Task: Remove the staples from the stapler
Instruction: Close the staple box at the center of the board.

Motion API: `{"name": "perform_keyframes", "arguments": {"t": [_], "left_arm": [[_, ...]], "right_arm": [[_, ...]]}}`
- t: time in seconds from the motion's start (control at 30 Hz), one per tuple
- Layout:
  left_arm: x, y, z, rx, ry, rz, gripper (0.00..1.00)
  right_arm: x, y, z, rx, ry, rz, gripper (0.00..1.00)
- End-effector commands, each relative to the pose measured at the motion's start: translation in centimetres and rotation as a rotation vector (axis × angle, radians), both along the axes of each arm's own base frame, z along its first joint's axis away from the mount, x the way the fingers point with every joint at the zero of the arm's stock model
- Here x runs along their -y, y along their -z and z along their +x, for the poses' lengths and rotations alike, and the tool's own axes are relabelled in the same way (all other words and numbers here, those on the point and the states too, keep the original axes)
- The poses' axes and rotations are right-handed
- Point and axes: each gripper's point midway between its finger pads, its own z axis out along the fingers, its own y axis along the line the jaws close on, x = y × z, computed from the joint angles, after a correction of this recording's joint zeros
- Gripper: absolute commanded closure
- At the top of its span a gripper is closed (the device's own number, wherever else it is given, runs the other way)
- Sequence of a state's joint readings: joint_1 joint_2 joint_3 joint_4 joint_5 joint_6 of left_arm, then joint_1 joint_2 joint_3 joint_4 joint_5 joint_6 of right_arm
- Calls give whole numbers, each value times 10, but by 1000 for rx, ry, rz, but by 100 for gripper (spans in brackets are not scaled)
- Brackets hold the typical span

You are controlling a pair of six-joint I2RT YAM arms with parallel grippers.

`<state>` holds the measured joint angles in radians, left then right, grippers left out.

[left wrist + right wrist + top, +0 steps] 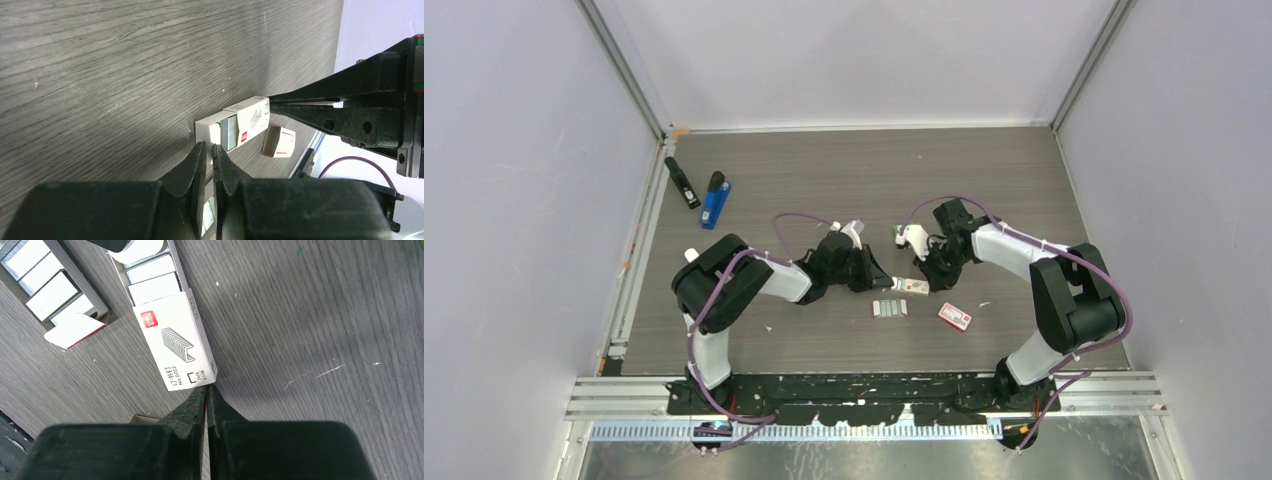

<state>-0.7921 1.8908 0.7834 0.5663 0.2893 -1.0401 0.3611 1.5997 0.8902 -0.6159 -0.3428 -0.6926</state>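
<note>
Two staplers lie far from both arms at the back left, one black [682,183] and one blue [715,198]. Between the grippers lies a small white staple box [912,286], its inner tray pulled partly out of the sleeve [175,342]. Silvery staples [152,282] fill the bared tray [216,131]. My left gripper [210,146] is shut on the thin white end of the tray. My right gripper [206,388] is shut on the sleeve's far end. More staples [890,308] sit in a second open tray just in front of the box.
A red-and-white box [955,317] lies at the front right of the box I hold, and it also shows open-ended in the left wrist view [280,141]. A small green packet [896,230] lies by the right wrist. Grey walls close in the table's left, right and back.
</note>
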Motion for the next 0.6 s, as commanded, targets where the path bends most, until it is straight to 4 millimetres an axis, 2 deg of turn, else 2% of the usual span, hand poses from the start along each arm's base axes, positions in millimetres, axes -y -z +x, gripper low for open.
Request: {"name": "perform_keyframes", "arguments": {"t": [0.0, 0.57], "left_arm": [[13, -16, 3, 39, 25, -48, 89], [18, -16, 2, 37, 35, -53, 89]], "right_arm": [[-9, -8, 12, 32, 9, 29, 91], [-18, -8, 9, 14, 10, 61, 91]]}}
